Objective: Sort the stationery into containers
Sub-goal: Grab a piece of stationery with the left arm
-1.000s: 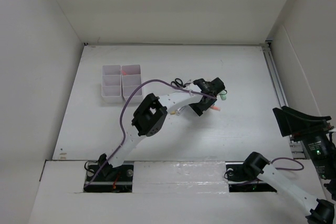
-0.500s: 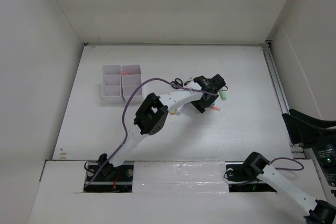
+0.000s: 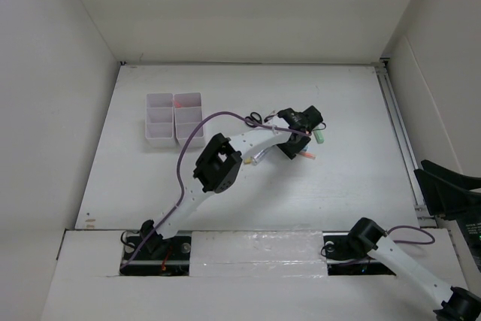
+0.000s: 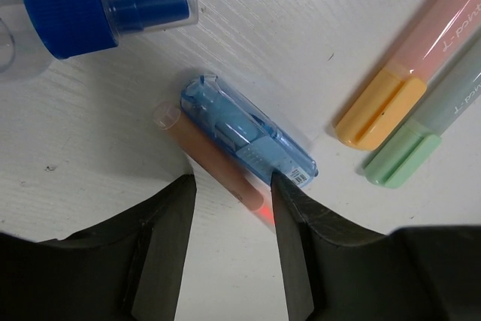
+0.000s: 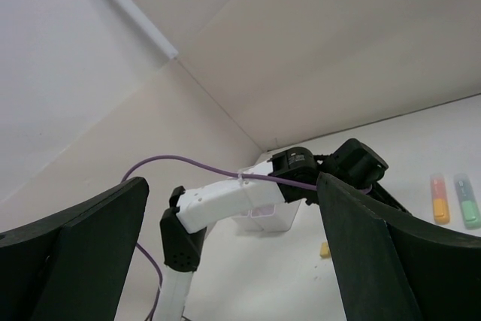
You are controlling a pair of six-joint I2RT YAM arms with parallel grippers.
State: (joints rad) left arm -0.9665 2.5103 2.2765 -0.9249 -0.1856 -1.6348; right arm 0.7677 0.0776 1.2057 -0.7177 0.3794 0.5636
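Note:
My left gripper (image 3: 301, 122) is low over a cluster of stationery right of the table's middle. In the left wrist view it (image 4: 229, 212) is open, its jaws astride the end of a red-pink pen (image 4: 210, 159), with the right finger against a blue marker (image 4: 244, 129). A blue-capped bottle (image 4: 98, 1), an orange marker (image 4: 406, 80) and a green marker (image 4: 428, 125) lie around them. The white organizer (image 3: 161, 119) stands at the left, with a pink pen (image 3: 179, 101) in a far compartment. My right gripper (image 3: 451, 189) is open and empty, raised at the right edge.
Black-handled scissors (image 3: 255, 119) lie just left of the left gripper. A yellow eraser cube (image 5: 325, 249) lies on the table nearer the arm bases. The same red-pink pen (image 3: 307, 155) shows beside the left gripper. White walls enclose the table on three sides.
My right gripper has drawn back toward the near right corner and lower in the top view. My left gripper has shifted slightly over the cluster.

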